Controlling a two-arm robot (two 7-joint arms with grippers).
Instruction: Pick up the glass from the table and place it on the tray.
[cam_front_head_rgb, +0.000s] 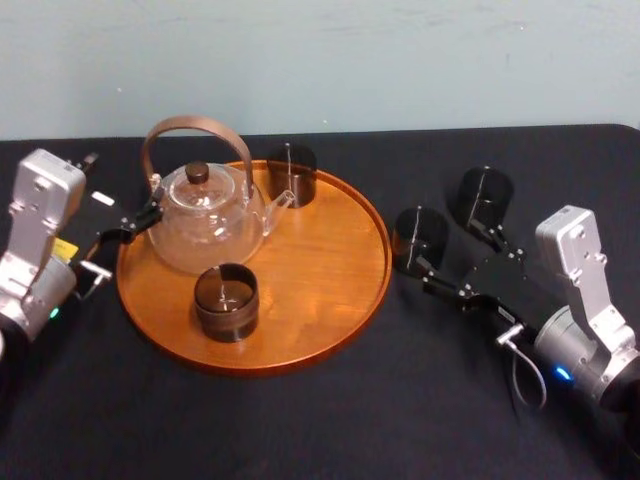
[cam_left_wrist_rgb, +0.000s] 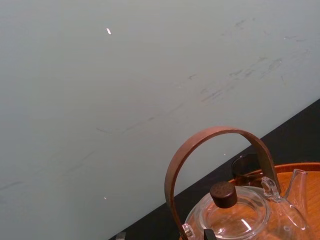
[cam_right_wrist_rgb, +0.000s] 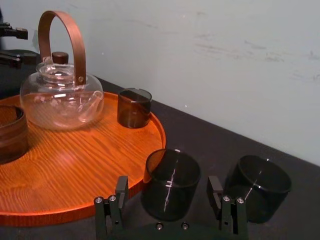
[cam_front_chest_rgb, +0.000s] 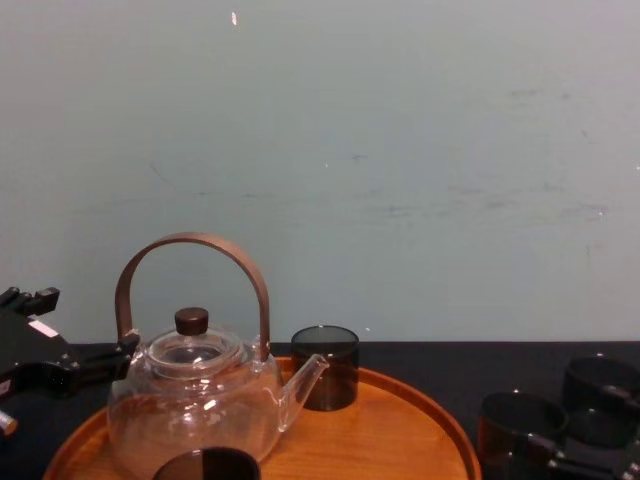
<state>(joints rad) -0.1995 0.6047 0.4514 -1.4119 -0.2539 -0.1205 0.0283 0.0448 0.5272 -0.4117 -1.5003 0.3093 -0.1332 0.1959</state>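
Jaws of the right gripper (cam_right_wrist_rgb: 168, 187) stand open short of a dark glass (cam_right_wrist_rgb: 175, 167) right of the tray (cam_front_head_rgb: 381, 262); left gripper (cam_front_head_rgb: 127, 238), open, sits at the head view's mid-left.

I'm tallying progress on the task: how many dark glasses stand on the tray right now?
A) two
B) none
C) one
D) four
A: the tray holds one glass behind the teapot and another glass before it. Two other glasses wait on the table by the open right gripper.
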